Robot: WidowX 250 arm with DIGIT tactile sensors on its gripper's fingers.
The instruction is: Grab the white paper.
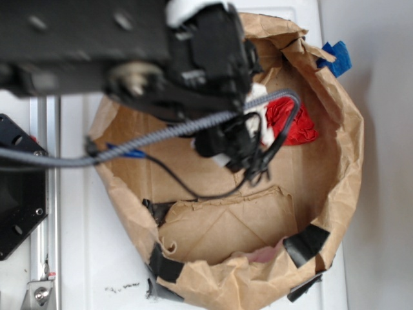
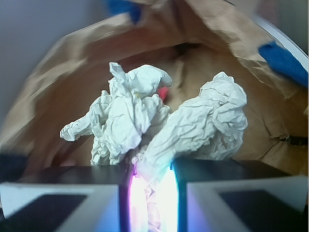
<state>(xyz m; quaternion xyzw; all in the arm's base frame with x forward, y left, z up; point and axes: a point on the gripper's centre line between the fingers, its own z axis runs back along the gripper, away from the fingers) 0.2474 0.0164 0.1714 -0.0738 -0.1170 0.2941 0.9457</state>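
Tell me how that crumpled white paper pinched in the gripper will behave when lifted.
The crumpled white paper looks thin and deeply creased, so it is probably very light and floppy. Only a narrow tail sits between the black gripper fingers, so the loose lobes may sag, unfold or tear. Its wrinkled surface should resist slipping.

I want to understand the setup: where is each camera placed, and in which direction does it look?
Exterior: above, looking down into the brown paper bag; the black arm and claw cover the middle.
Wrist: on the claw, looking forward along the fingers at the white paper pinched between them.
Shared: white paper, bag wall, red paper wad.
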